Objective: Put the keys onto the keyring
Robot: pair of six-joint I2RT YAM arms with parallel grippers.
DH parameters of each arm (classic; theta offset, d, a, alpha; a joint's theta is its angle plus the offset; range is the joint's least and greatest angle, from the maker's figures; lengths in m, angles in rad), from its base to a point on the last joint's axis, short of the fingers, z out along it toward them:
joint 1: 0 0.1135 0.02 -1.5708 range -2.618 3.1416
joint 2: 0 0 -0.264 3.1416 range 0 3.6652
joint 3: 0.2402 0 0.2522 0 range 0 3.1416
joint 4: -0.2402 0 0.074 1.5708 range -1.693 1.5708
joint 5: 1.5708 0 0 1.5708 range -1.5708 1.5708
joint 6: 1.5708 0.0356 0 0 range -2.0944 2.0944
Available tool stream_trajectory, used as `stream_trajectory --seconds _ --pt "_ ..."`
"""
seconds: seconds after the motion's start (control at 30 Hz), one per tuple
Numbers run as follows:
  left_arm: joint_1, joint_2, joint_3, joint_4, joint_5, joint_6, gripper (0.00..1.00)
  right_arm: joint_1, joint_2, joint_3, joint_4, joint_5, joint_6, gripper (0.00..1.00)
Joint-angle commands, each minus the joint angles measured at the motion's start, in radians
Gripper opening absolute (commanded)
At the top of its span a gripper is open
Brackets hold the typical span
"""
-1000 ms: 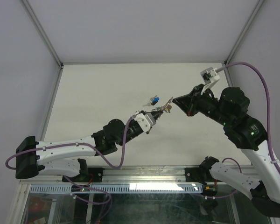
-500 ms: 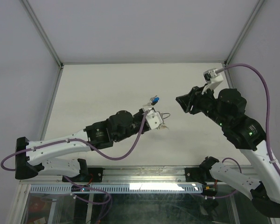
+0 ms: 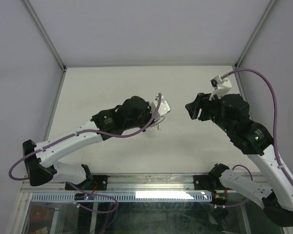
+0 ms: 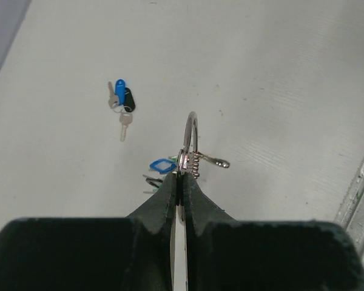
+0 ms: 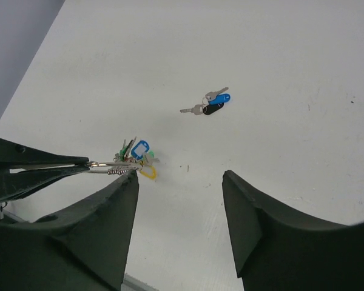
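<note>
The left hand (image 4: 182, 174) is pinched tight on the keyring (image 4: 191, 130), a thin silver ring seen edge-on over the white worktop (image 4: 279, 73). A small spring clip (image 4: 207, 160) sticks out at the ring's side. A bunch hangs from the ring, including a blue tag (image 5: 139, 149), a yellow piece and some green.

The keys (image 5: 210, 104) are a small cluster with one blue head, one dark head and bare silver blades. They lie flat on the worktop, well apart from the ring.

The right hand (image 5: 179, 179) hangs over the worktop with its fingers spread wide, holding nothing.
</note>
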Motion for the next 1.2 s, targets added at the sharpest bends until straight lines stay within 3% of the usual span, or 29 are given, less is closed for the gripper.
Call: stream_trajectory --seconds 0.0,0.33,0.5,0.7,1.1,1.17 --pt "0.023 0.004 0.051 0.017 0.132 -0.067 0.00 -0.001 -0.049 -0.035 0.051 0.023 0.008 0.62" --pt "0.034 -0.005 -0.053 0.125 0.409 -0.123 0.00 -0.001 -0.167 -0.168 0.180 -0.025 0.012 0.85" --pt "0.028 0.059 -0.109 0.226 0.517 -0.177 0.00 -0.001 -0.162 -0.186 0.173 -0.037 -0.021 0.86" --pt "0.020 0.085 -0.144 0.242 0.468 -0.162 0.00 -0.001 -0.152 -0.205 0.171 -0.009 -0.019 0.86" --pt "0.235 0.126 -0.268 0.295 0.353 -0.221 0.00 -0.001 -0.094 -0.222 0.122 0.021 0.004 0.86" --pt "0.264 0.126 -0.287 0.311 0.332 -0.236 0.04 -0.001 -0.098 -0.227 0.124 0.012 0.005 0.87"
